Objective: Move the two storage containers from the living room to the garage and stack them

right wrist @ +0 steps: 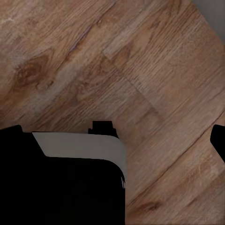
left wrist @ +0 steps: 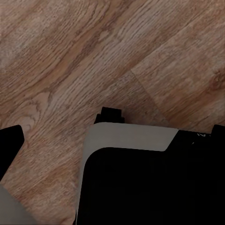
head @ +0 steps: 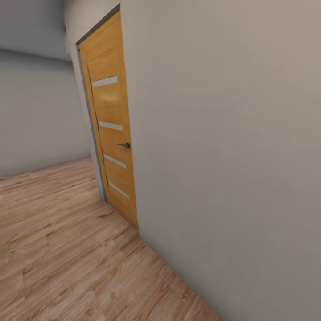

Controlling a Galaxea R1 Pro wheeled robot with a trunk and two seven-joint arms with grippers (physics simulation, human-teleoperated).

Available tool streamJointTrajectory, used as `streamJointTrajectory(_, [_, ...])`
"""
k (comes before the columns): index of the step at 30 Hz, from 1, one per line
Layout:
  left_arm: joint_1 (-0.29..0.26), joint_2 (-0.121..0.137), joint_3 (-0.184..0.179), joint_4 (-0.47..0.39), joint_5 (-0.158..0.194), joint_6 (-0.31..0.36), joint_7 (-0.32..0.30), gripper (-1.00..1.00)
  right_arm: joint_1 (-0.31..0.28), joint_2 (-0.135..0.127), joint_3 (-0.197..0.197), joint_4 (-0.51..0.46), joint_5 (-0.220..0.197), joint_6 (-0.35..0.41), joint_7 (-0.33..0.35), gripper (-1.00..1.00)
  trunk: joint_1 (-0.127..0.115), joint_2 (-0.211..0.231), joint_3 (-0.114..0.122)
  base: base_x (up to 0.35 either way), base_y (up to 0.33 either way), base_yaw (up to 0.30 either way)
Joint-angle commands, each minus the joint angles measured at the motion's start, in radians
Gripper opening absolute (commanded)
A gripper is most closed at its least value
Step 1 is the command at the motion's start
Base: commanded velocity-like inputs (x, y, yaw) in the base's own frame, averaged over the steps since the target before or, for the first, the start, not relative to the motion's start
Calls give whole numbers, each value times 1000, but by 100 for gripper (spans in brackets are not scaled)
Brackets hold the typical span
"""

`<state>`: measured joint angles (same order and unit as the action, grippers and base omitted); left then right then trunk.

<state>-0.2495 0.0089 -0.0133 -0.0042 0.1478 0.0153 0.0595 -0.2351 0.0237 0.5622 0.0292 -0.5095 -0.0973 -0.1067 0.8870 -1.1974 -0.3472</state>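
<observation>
A closed orange-brown wooden door [head: 111,129] stands in a plain grey wall [head: 232,147]. It has 4 pale horizontal strips and a dark lever handle [head: 124,145] at its right edge. Light wood-plank flooring [head: 67,249] runs up to the wall's base.

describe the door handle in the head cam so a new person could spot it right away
Start at the big pale wall on the right, running back over the wood-plank floor. Set into it is one orange wooden door with four pale horizontal strips. The handle is the small dark lever at mid-height on the door's right edge, its only dark fitting.
</observation>
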Motion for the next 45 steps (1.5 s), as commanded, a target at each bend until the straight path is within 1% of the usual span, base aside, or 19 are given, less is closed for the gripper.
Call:
streamJointTrajectory(1, [-1, 0, -2, 0, 9, 2, 2, 100, -1, 1, 8, 3, -9, -5, -1, 100, 0, -1, -1, 0, 0, 270])
streamJointTrajectory(45, [-1, -1, -2, 0, 9, 2, 2, 100, -1, 1, 8, 3, -9, -5, -1, 100, 0, -1, -1, 0, 0, 270])
